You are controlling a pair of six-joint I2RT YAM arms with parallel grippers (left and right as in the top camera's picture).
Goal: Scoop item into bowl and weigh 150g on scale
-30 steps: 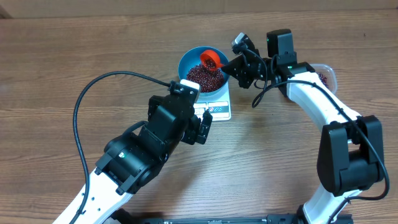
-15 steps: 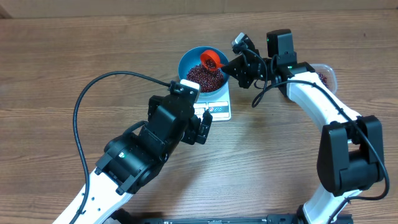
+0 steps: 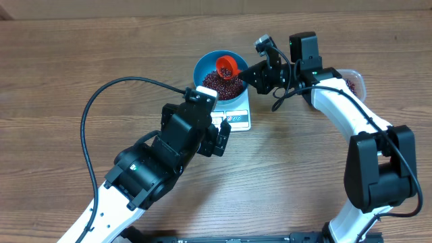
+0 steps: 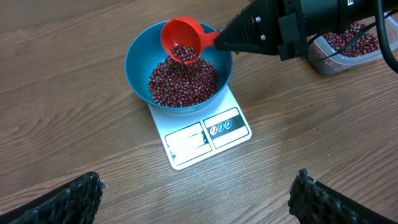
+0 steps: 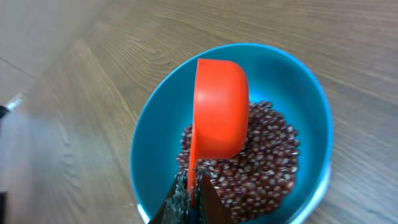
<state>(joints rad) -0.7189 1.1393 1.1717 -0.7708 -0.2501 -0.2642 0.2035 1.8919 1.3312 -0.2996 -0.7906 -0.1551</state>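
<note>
The blue bowl [image 3: 198,73] stands on the white scale [image 3: 236,119] and holds a mound of dark red beans [image 3: 217,85]. My right gripper [image 3: 248,69] is shut on the handle of a red scoop [image 3: 227,66], held tipped above the beans. The right wrist view shows the scoop [image 5: 221,106] on its side over the bowl [image 5: 155,143], its handle pinched in the right gripper [image 5: 191,193]. In the left wrist view the scoop [image 4: 181,40] still has beans inside. My left gripper [image 4: 196,199] hangs open and empty above the table, in front of the scale [image 4: 205,140].
A clear plastic tub [image 3: 352,82] with more beans sits at the right, behind my right arm. A black cable [image 3: 88,115] loops over the table on the left. The left arm covers the front left of the table.
The right wrist has turned slightly and the scoop has shifted a little to the left over the bowl. The left arm has stayed still.
</note>
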